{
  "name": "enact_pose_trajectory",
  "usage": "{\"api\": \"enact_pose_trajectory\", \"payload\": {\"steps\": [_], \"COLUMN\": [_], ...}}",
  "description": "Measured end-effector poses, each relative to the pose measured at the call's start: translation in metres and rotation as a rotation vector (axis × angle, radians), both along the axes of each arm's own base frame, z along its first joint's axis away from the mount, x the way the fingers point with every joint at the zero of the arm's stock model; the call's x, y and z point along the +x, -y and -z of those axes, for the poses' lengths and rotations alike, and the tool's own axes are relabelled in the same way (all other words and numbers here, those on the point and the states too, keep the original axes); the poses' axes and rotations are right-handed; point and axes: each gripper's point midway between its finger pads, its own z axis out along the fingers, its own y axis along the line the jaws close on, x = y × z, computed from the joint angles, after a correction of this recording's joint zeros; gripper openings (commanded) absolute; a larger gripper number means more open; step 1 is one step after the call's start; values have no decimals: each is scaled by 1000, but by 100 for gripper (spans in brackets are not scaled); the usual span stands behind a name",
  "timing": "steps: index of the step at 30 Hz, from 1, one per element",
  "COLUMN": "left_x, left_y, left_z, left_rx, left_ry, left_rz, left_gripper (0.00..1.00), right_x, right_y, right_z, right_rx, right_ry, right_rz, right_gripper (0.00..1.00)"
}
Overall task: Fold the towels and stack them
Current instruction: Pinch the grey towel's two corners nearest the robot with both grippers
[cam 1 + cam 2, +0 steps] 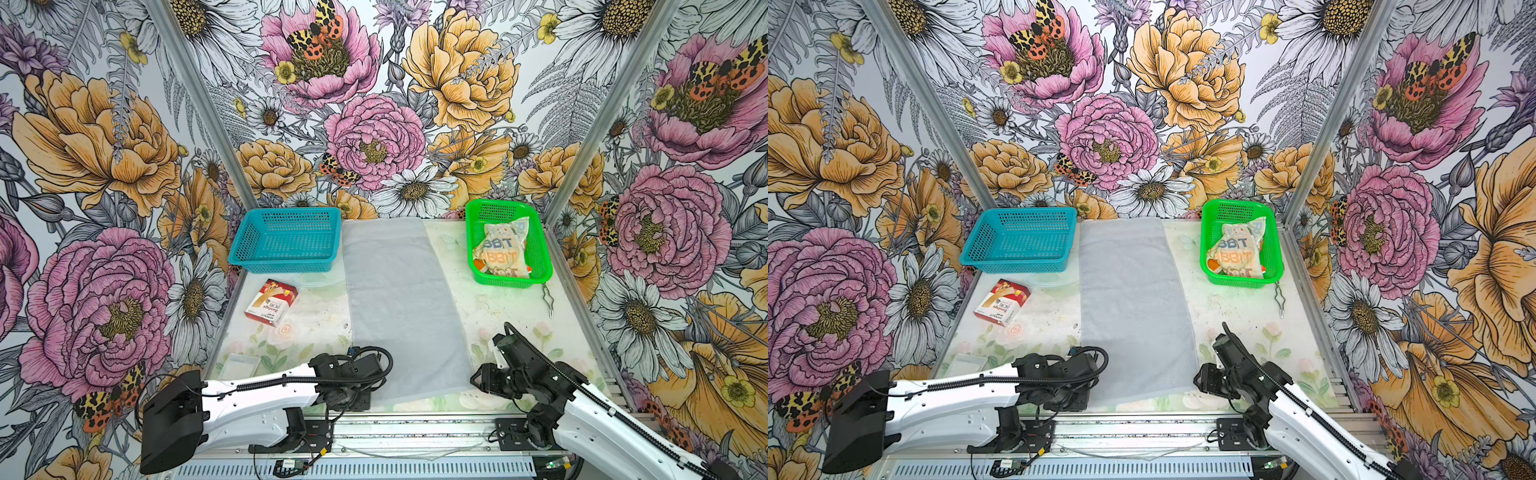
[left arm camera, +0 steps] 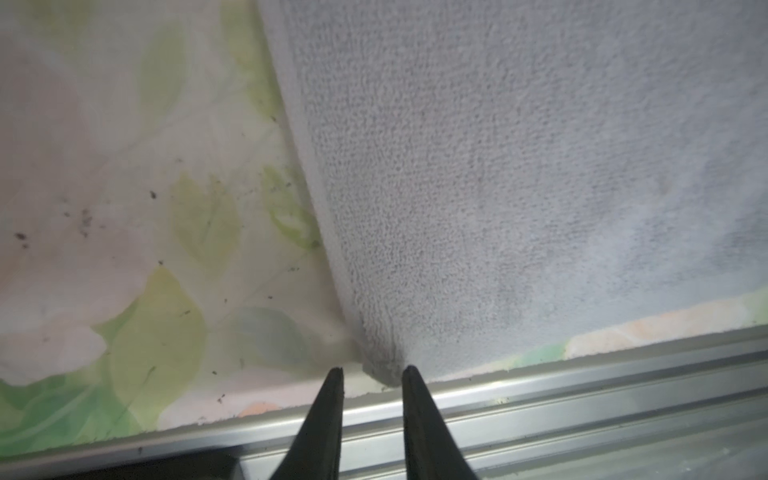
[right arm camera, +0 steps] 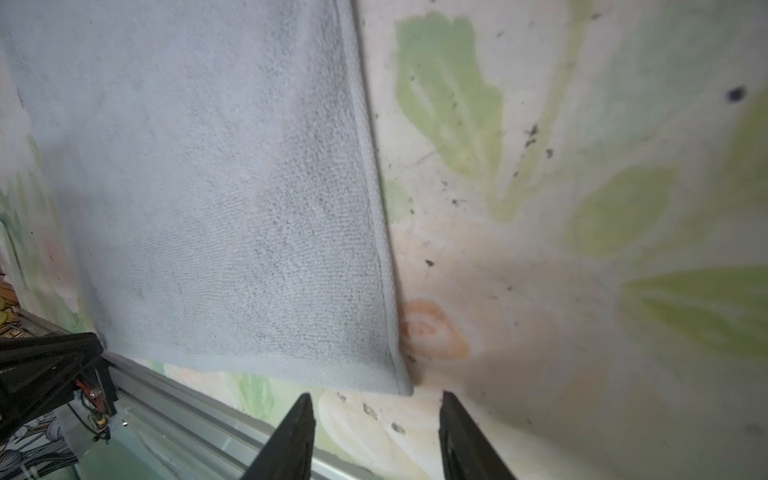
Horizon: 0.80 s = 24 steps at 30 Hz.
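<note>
Both grippers sit at the near edge of the table (image 1: 498, 316), one at each near corner of the grey towel (image 1: 399, 299). In the left wrist view the left gripper (image 2: 372, 370) has its jaws narrowly apart. The towel's corner (image 2: 386, 372) pokes between the tips and touches one finger, with a gap showing at the other, so it is not pinched. In the right wrist view the right gripper (image 3: 376, 397) stands wider, and the other near corner (image 3: 405, 388) lies just ahead of the tips rather than between them.

In both top views the grey towel lies flat and unfolded, running down the middle of the table from the far edge to the near edge. The cream towel (image 1: 503, 249) is crumpled in the green basket (image 1: 511, 282) at the far right corner. A bit of the orange towel (image 1: 482, 266) shows under it. The blue basket (image 1: 282, 259) at the far left holds no towel. A box (image 1: 272, 301) and a packet (image 1: 241, 365) lie along the left side.

As I judge it, the task has barely begun. No towel is folded and no stack exists. The grey one looks set for its first fold, once both near corners are gripped. After that, the two towels in the green basket have to come out, be spread, folded and stacked.
</note>
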Motion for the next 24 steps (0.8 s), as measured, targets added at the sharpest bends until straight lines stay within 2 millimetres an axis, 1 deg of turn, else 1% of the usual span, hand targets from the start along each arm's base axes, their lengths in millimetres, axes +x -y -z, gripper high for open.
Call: {"api": "enact_pose_trajectory", "payload": {"steps": [2, 6, 13, 14, 17, 19, 20, 21, 22, 23, 24], "left_x": [2, 6, 3, 3, 1, 0, -1, -1, -2, -3, -3], "left_y": [3, 9, 12, 12, 13, 14, 14, 14, 14, 14, 15], "left_z": [1, 3, 9, 9, 9, 9, 10, 10, 11, 12, 11], "left_rx": [-20, -43, -39, -39, -40, -39, -36, -34, -33, -32, -36], "left_ry": [-3, -5, -31, -31, -30, -28, -28, -28, -29, -31, -32], "left_rz": [-13, -24, -20, -20, -21, -21, -18, -22, -23, -21, -26], "left_gripper": [30, 31, 31, 31, 31, 26, 20, 12, 4, 0, 0], "right_x": [1, 9, 18, 18, 16, 12, 9, 5, 1, -2, -6], "right_y": [1, -3, -10, -11, -17, -23, -26, -29, -32, -33, -34], "right_z": [5, 5, 7, 7, 7, 8, 8, 8, 9, 10, 11], "right_rx": [-12, -7, -1, 0, 2, 6, 9, 10, 10, 10, 7], "right_ry": [-7, 13, 29, 30, 28, 20, 15, 9, 3, -7, -16], "right_rz": [6, 17, 10, 3, -22, -43, -55, -68, -84, -85, -95], "right_gripper": [51, 51, 50, 49, 43, 41, 40, 37, 29, 23, 14]}}
